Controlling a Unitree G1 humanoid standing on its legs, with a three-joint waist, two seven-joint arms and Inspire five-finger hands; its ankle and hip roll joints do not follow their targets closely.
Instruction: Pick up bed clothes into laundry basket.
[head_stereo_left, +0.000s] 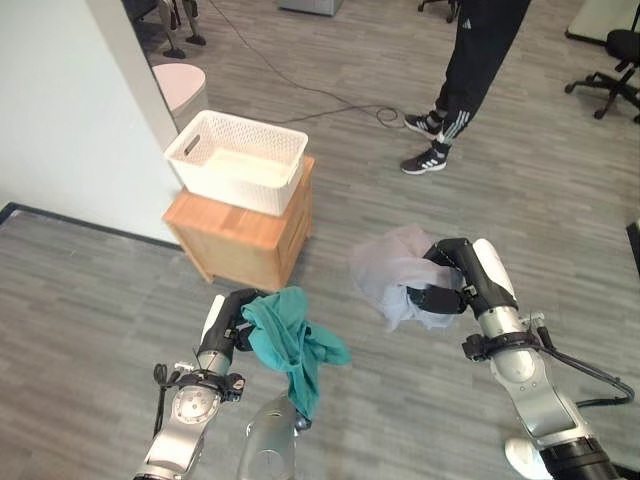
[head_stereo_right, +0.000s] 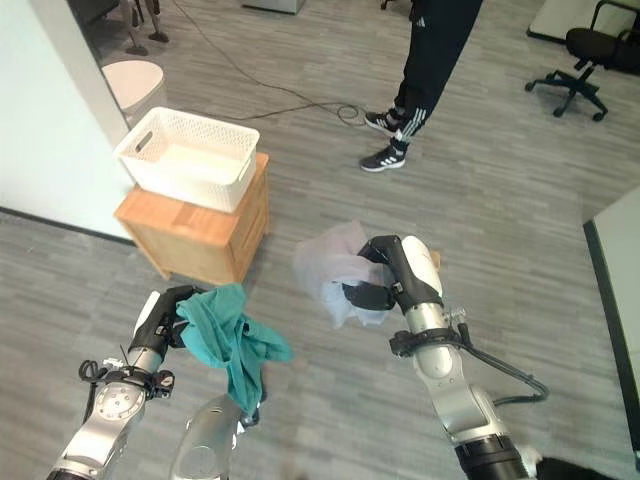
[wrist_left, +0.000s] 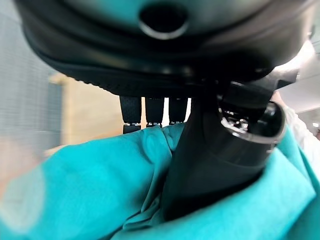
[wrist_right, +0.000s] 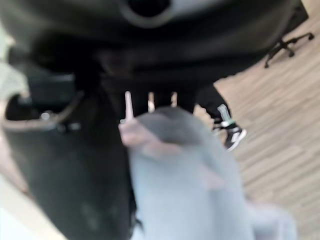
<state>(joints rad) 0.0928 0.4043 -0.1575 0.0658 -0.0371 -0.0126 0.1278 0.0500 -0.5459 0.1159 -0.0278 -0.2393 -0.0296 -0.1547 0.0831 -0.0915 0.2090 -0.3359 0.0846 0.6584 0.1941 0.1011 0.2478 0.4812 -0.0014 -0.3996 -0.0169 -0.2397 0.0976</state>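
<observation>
Left eye view shows the left hand (head_stereo_left: 228, 325) clutching a teal garment (head_stereo_left: 293, 345) and the right hand (head_stereo_left: 447, 283) gripping a pale grey garment (head_stereo_left: 393, 272), both short of the white laundry basket (head_stereo_left: 238, 160) on the wooden cabinet (head_stereo_left: 243, 235); lift each high enough to clear the rim before letting go.

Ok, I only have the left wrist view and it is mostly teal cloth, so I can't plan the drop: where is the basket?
Observer: The white laundry basket sits on a wooden cabinet, ahead of the left hand.
Operator: Anything in it?
Observer: It looks empty.
Operator: Is the right hand free?
Observer: No, the right hand grips a pale lilac cloth.
Operator: Anyone nearby?
Observer: A person stands beyond the cabinet.
</observation>
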